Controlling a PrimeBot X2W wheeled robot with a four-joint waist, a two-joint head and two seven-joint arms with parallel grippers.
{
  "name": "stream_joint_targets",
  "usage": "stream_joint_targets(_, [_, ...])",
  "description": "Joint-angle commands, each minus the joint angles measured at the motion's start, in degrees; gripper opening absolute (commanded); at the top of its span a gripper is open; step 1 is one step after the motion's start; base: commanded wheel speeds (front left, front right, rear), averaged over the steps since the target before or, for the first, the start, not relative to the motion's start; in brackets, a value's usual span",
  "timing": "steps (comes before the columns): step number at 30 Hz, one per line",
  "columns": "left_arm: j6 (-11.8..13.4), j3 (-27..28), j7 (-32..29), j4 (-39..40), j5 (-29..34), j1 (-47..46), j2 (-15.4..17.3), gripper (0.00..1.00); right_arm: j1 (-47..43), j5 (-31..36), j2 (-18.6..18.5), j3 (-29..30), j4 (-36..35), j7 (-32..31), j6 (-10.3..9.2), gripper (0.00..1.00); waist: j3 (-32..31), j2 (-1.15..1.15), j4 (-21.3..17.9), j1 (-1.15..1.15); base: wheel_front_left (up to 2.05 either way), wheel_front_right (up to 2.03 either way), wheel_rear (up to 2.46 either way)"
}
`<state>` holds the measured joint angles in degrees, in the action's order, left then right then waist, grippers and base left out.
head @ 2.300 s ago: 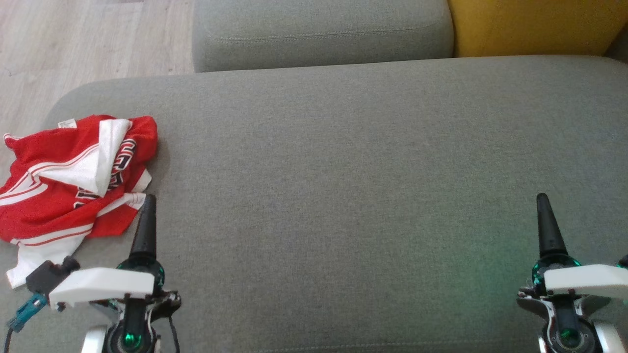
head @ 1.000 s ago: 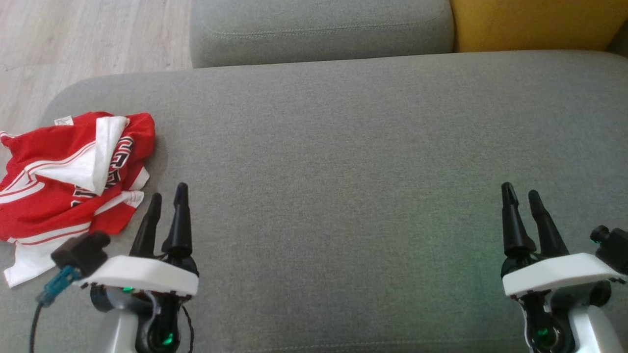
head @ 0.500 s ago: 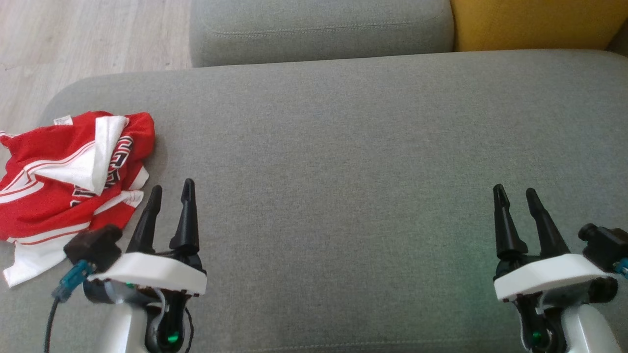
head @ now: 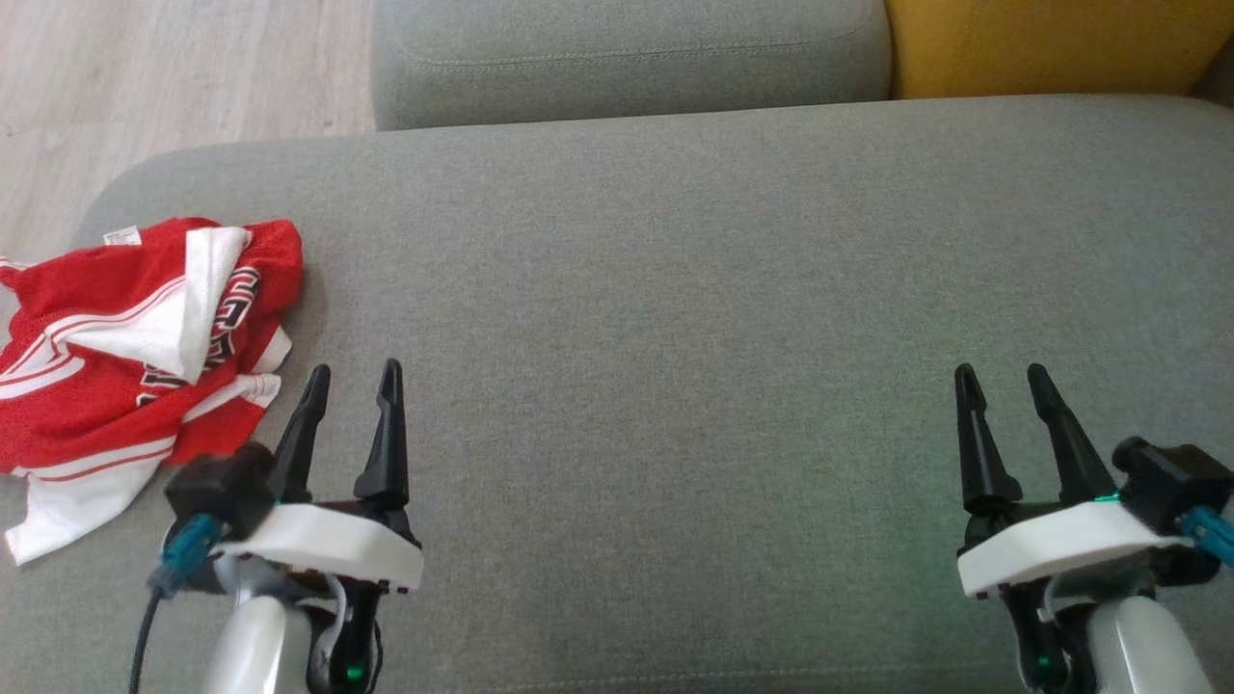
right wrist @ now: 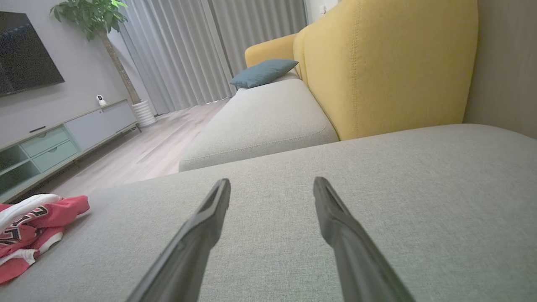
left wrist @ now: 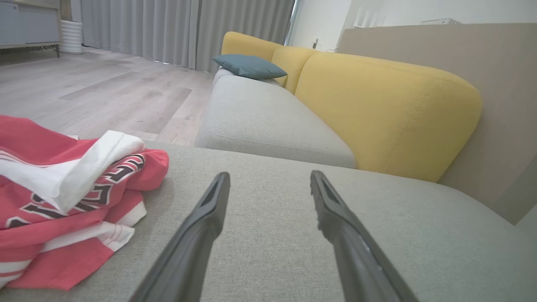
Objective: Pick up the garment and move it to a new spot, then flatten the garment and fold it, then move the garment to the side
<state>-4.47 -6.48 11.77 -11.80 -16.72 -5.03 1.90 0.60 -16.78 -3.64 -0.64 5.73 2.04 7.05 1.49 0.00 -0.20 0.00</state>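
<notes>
The garment [head: 135,328], a red and white jersey, is seen crumpled at the left end of the grey sofa seat [head: 675,289]. The left gripper [head: 355,367] is held just to the right of its near hem, close to it but not touching, with the fingers spread and nothing between them. The right gripper [head: 999,369] is held well apart from it, at the right end of the seat, likewise spread and empty.

Beyond the seat a second grey cushion [head: 627,58] is set, with a yellow backrest [head: 1051,43] at the far right. A blue pillow [left wrist: 249,67] is laid on the further cushion. Pale wood floor [head: 174,67], grey curtains [left wrist: 168,29], a low cabinet [right wrist: 63,134] and a potted plant [right wrist: 100,16] are seen in the room.

Compared with two seconds earlier, both grippers have been turned so that two fingers are shown side by side instead of one. The left gripper has been shifted a little to the right, away from the garment, which has been left unmoved
</notes>
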Motion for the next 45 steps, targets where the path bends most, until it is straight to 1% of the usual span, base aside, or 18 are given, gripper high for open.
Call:
stream_joint_targets(1, [0.5, 1.5, 0.8, 1.5, 1.6, -2.7, 0.9, 1.0, 1.5, 1.5, 0.0, -1.3, -2.4, 0.8, 0.39, 1.0, 0.0, 0.0, 0.0, 0.0, 0.0, 0.0, 0.0])
stream_joint_targets(16, [2.1, 0.3, 3.2, 0.3, 10.4, -3.0, 1.0, 1.0, 1.4, 9.3, 0.5, -1.5, -3.1, 2.0, 0.44, 1.0, 0.2, 0.0, 0.3, 0.0, 0.0, 0.0, 0.0])
stream_joint_targets(36, [3.0, -0.2, 3.2, -0.8, 9.7, -3.0, 1.0, 1.0, 1.3, 7.3, 0.7, -0.6, -2.2, 1.9, 0.44, 1.0, 0.0, 0.0, 0.7, 0.0, 0.0, 0.0, 0.0])
stream_joint_targets(41, [3.2, -0.1, 3.2, -0.6, 9.9, -3.4, 1.0, 1.0, 1.2, 7.1, 0.8, -0.5, -2.4, 1.4, 0.44, 1.0, 0.2, 0.0, 2.1, 0.0, 0.0, 0.0, 0.0])
stream_joint_targets(45, [3.5, 0.1, 3.2, -0.4, 10.0, -3.8, 1.0, 1.0, 1.1, 7.0, 0.8, -0.6, -2.8, 1.0, 0.44, 1.0, 0.5, 0.0, 4.3, 0.0, 0.0, 0.0, 0.0])
